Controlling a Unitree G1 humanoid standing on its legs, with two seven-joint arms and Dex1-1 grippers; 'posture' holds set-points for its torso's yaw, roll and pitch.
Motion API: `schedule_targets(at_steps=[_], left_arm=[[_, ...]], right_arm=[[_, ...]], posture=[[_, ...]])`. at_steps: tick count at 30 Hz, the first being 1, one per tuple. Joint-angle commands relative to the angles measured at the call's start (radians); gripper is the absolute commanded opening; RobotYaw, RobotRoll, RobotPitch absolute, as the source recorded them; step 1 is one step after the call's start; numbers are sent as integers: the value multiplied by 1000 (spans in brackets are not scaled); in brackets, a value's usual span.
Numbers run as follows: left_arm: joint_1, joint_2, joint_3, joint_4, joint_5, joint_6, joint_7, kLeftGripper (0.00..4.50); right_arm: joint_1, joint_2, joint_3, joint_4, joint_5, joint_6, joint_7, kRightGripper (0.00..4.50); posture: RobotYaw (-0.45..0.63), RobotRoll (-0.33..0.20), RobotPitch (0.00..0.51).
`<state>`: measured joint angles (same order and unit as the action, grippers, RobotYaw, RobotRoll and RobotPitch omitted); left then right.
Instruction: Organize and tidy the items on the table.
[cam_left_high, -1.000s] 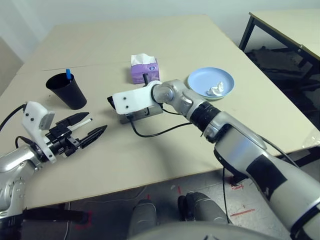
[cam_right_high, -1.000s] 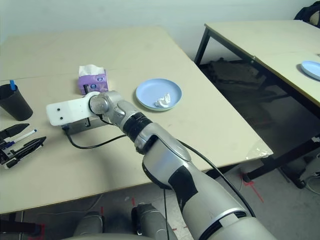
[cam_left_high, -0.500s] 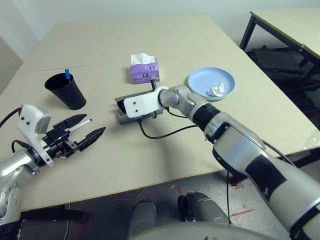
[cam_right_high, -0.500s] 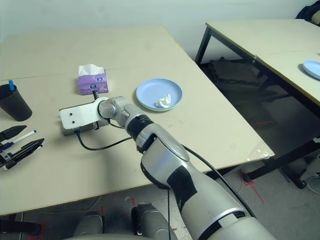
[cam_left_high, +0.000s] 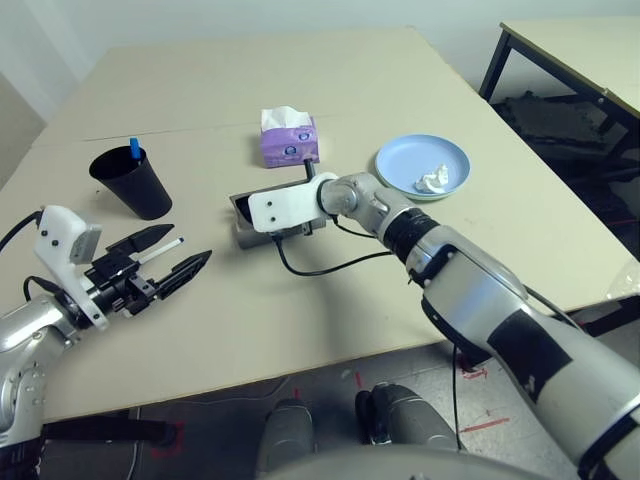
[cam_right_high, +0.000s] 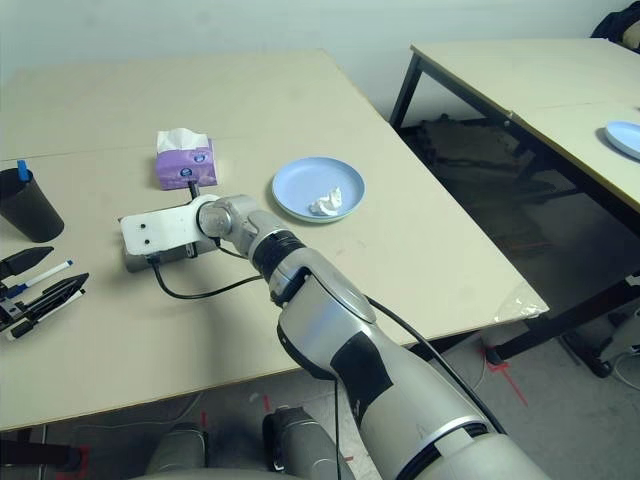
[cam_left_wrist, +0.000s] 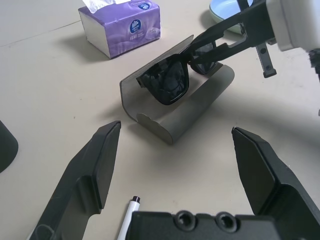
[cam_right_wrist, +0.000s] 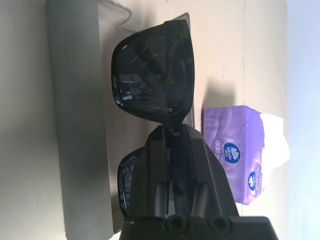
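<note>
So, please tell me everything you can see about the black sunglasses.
The black sunglasses have a thick glossy frame that looks like plastic, with dark lenses. The right gripper is shut on them near the bridge. They sit partly inside the open grey glasses case, lenses facing along it, not yet lying flat. The case lies on the table beside a purple tissue box.

Black sunglasses (cam_left_wrist: 172, 77) inside open grey case (cam_left_wrist: 180, 107), mid-frame, pinched by right gripper (cam_left_wrist: 220, 42). Purple tissue box (cam_left_wrist: 120, 25) upper left. Left gripper (cam_left_wrist: 175, 165) fingers spread wide.
</note>
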<state>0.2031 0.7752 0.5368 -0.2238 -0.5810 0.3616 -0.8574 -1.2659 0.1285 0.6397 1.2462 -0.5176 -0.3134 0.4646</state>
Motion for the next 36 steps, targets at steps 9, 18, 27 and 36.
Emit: schedule_targets(at_steps=[9, 18, 27, 36], left_arm=[[1, -3, -3, -16, 3, -9, -4, 4500], [-4, 2, 0, -9, 3, -10, -7, 4500], [-45, -28, 6, -4, -19, 5, 31, 4500], [-98, -37, 2, 19, -12, 3, 76, 4500]], right_arm=[[22, 90, -9, -1, 1, -13, 46, 174], [26, 87, -13, -13, 5, -19, 49, 2602], [28, 38, -161, -142, 162, 40, 156, 4462], [310, -151, -345, -844, 428, 513, 379, 4462]], posture=[[51, 0, 98], [44, 0, 99], [45, 0, 103], [31, 0, 96]])
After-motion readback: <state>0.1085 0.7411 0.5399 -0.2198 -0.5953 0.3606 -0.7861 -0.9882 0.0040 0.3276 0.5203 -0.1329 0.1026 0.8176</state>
